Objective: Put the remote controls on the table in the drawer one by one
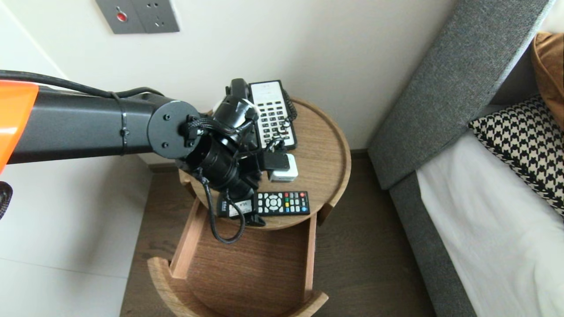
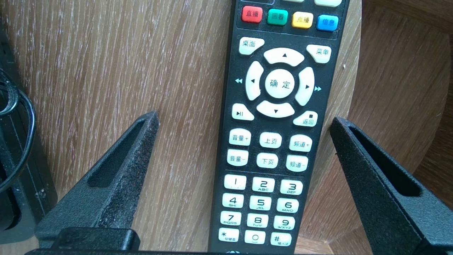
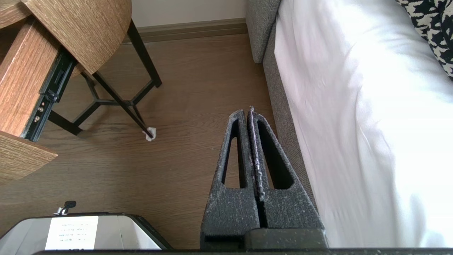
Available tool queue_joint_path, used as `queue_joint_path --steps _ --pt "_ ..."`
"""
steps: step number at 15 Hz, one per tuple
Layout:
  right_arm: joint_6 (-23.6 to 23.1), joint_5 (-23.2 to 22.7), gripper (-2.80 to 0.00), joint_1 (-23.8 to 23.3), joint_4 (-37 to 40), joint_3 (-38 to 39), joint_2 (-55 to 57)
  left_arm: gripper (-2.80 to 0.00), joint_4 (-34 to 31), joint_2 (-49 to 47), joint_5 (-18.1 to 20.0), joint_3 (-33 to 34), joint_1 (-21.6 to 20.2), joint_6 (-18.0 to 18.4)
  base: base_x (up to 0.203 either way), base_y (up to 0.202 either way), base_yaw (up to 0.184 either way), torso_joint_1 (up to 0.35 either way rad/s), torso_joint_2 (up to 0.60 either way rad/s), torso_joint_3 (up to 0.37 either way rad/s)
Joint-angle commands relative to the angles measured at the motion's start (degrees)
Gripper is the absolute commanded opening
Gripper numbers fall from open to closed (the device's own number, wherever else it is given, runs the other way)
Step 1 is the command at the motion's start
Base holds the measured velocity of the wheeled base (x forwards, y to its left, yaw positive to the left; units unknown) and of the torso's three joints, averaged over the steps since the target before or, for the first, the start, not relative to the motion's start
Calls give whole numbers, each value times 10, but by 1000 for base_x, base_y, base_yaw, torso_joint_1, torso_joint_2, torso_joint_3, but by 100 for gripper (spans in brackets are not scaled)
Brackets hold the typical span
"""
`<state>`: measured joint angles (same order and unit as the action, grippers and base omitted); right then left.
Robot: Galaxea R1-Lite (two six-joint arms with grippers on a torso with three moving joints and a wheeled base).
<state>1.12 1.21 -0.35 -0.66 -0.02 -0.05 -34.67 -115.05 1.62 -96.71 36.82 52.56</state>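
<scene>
My left fingers (image 2: 116, 177) stood spread wide, holding nothing, one on each side of the remote (image 2: 274, 141) at the front edge of the round desk (image 2: 124, 63), above the open drawer (image 1: 246, 268). My right fingers (image 3: 248, 115) were pressed together, empty, over the floor (image 3: 184, 106) beside the bed (image 3: 354, 124).

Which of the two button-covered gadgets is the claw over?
The remote with coloured buttons at the front edge of the table; the open left gripper straddles it. The phone sits behind.

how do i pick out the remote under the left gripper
Find the round wooden table beside the grey bed. At its front edge, above the open drawer, the left gripper hovers over a black remote. Unlike the phone behind, it has coloured buttons.
</scene>
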Motion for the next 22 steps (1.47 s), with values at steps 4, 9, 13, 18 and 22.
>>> queue_joint_path --steps 4,9,13,18,22 --pt "0 0 -280 0 0 3 -6 0 -2 0 1 22 0 8 0 0 0 0 0 0" --pt "0 0 -280 0 0 3 -6 -280 -1 1 3 23 0 11 0 0 0 0 0 0" --pt "0 0 -280 0 0 3 -6 -280 -1 0 4 21 0 11 0 0 0 0 0 0" --pt "0 0 -280 0 0 3 -6 -280 17 6 8 24 1 8 0 0 0 0 0 0" --pt "0 0 -280 0 0 3 -6 -280 19 27 9 22 11 1 0 0 0 0 0 0"
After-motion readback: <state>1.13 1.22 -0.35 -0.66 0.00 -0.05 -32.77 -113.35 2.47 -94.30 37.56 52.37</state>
